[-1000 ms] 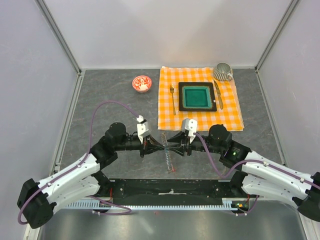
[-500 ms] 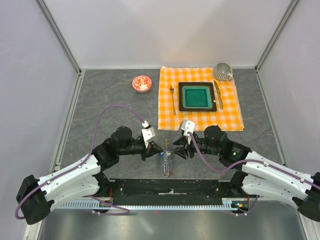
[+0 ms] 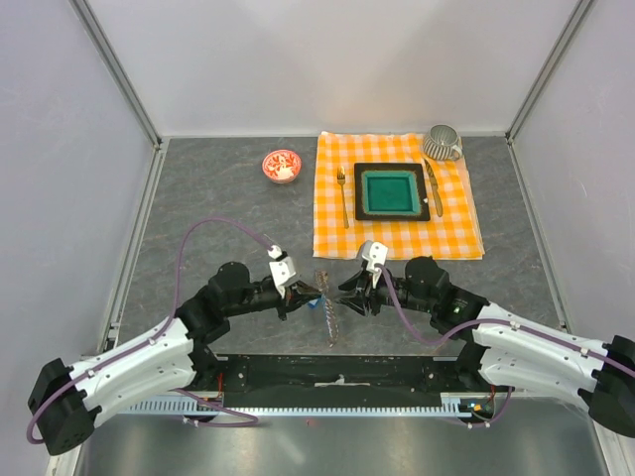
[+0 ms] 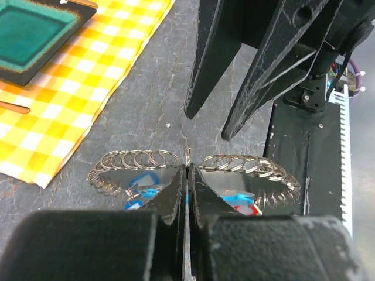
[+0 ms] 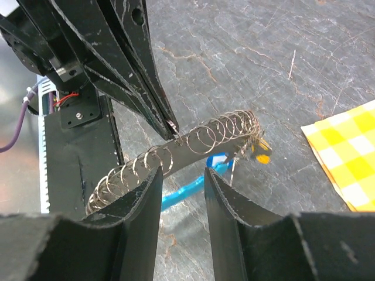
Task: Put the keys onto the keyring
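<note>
1. The left gripper [image 3: 307,294] has its jaws pressed together on the keyring [image 3: 326,309]. In its wrist view the fingers [image 4: 169,196] meet with only the thin metal strip between them, pinched near its middle.
2. The right gripper [image 3: 346,294] faces it from the other side of the strip. Its fingers [image 5: 229,205] stand apart and clamp nothing, and their tips stop just short of the strip.
3. The keyring [image 5: 202,139] sits just off the near left corner of the checked cloth [image 3: 458,234], over the grey table [image 3: 218,198]. It runs from close to that corner straight away from the cloth's near edge. A row of small wire loops lines one long edge. It is lifted clear of the table.
4. A curved cyan-blue piece [image 5: 188,188] lies under the strip and shows in the gap between the right fingers.
5. The keys [image 4: 235,201] hang below the strip with blue and red tags. A yellow tag [image 5: 261,156] shows at the end nearest the cloth [image 5: 345,158].
6. Both arms reach in low from beyond the cloth's near edge, with their wrists level and pointing at each other.
7. At the cloth's centre sits a dark square plate [image 3: 391,191] with a teal middle. A fork [image 3: 342,196] lies to the plate's left and a knife [image 3: 434,186] to its right.
8. A ribbed grey mug [image 3: 443,144] stands at the cloth's far right corner.
9. A small red-and-white bowl [image 3: 282,165] sits on the table just off the cloth's far left corner.
</note>
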`<action>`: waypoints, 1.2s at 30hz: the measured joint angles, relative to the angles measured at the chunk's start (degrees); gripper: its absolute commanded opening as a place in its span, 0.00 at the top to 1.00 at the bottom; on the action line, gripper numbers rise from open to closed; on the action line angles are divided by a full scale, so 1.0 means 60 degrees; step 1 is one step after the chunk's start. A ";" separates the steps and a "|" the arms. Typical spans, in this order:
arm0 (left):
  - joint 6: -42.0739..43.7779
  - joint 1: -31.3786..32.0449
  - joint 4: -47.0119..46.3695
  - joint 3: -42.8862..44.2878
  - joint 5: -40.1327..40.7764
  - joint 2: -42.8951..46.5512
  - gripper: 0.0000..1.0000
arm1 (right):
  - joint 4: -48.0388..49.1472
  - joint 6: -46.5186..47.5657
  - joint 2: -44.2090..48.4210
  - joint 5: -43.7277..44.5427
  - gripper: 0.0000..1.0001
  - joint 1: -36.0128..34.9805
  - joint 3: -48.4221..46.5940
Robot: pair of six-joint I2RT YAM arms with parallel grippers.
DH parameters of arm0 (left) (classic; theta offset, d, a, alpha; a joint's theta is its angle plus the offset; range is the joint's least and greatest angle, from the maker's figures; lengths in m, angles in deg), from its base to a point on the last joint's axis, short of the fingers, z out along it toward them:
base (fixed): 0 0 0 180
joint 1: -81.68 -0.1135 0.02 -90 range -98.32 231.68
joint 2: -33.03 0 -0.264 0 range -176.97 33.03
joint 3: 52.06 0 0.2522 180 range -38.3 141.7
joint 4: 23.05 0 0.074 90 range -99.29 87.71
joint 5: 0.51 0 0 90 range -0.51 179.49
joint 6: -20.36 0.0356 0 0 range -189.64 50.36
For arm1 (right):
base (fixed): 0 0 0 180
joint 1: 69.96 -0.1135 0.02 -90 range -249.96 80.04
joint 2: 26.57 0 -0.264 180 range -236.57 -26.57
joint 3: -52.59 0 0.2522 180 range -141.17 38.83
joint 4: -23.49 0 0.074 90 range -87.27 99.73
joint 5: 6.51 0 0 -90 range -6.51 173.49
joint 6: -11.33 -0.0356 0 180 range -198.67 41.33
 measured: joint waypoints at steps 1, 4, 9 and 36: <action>-0.0069 0.0000 -0.0346 -0.0288 0.0080 0.0138 0.98 | 0.0219 -0.0106 0.0004 0.0004 0.58 0.0000 0.0142; -0.0306 0.0007 -0.1235 -0.1118 0.0324 0.0452 0.98 | 0.0889 -0.0466 0.0018 0.0025 0.58 0.0004 0.0488; -0.0612 0.0015 -0.2721 -0.2135 0.0681 0.0634 0.98 | 0.2102 -0.1020 0.0251 0.0219 0.58 0.0051 0.1071; -0.1169 0.0015 -0.6874 -0.3009 0.0678 -0.0036 0.98 | 0.5716 -0.2251 -0.1016 -0.0874 0.57 0.0699 0.1759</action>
